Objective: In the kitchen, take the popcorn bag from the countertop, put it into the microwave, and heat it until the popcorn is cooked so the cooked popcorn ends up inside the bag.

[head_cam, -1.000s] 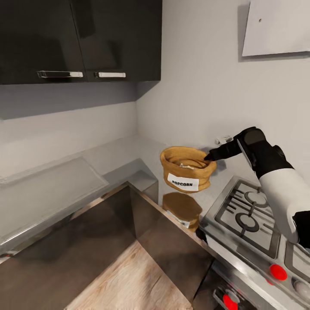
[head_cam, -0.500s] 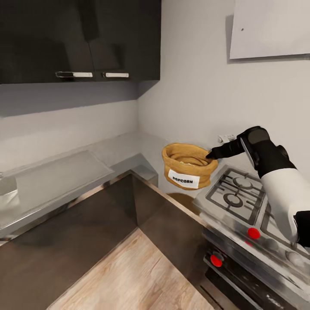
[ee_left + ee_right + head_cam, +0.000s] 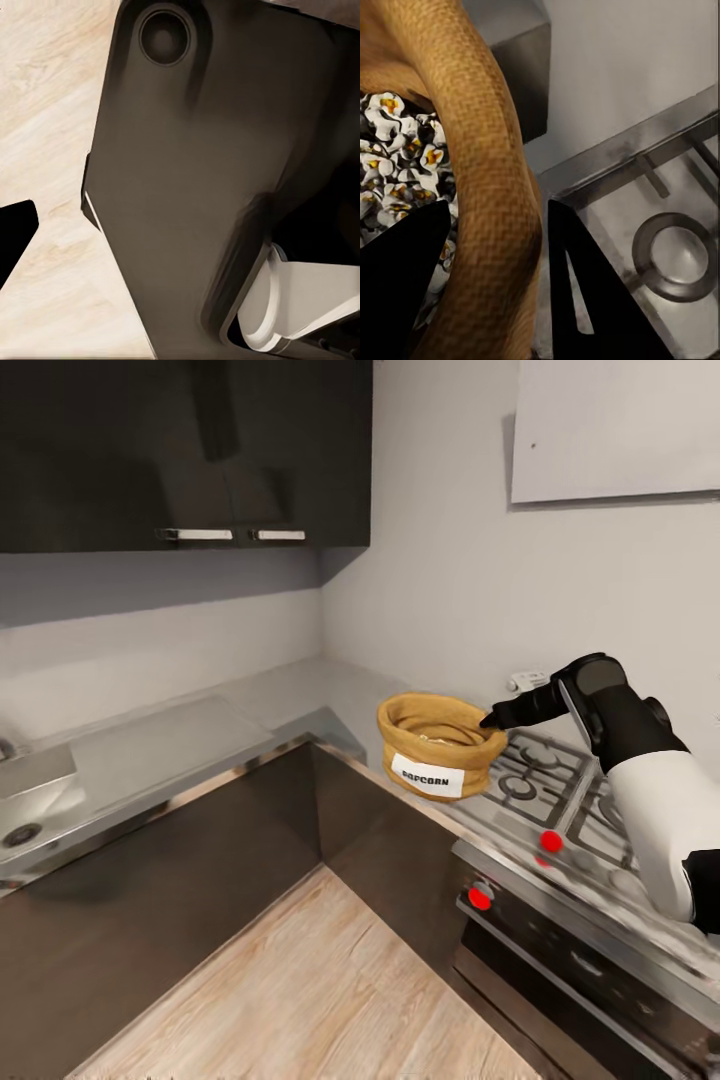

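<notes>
The popcorn bag (image 3: 438, 756), a tan sack with a white POPCORN label, hangs in the air by the corner of the countertop (image 3: 300, 695) and the hob's left edge. My right gripper (image 3: 492, 719) is shut on its rolled rim. In the right wrist view the rim (image 3: 487, 180) passes between the two black fingers (image 3: 585, 300), and white and yellow popcorn pieces (image 3: 405, 157) lie inside the bag. The left wrist view holds a dark robot body part (image 3: 195, 172) over wood floor, with a black tip at the picture's edge. The microwave is out of view.
A steel gas hob (image 3: 560, 790) with grates sits under my right arm, with red knobs (image 3: 550, 841) on its front. Dark upper cabinets (image 3: 200, 450) hang over the counter. A sink (image 3: 30, 790) lies at the far left. A white hood (image 3: 610, 430) is on the wall. Wood floor (image 3: 320, 980) lies below.
The whole head view has shifted, so the camera moved: more floor, the sink and the oven front now show. The bag stays in my right gripper, now beside the hob's edge.
</notes>
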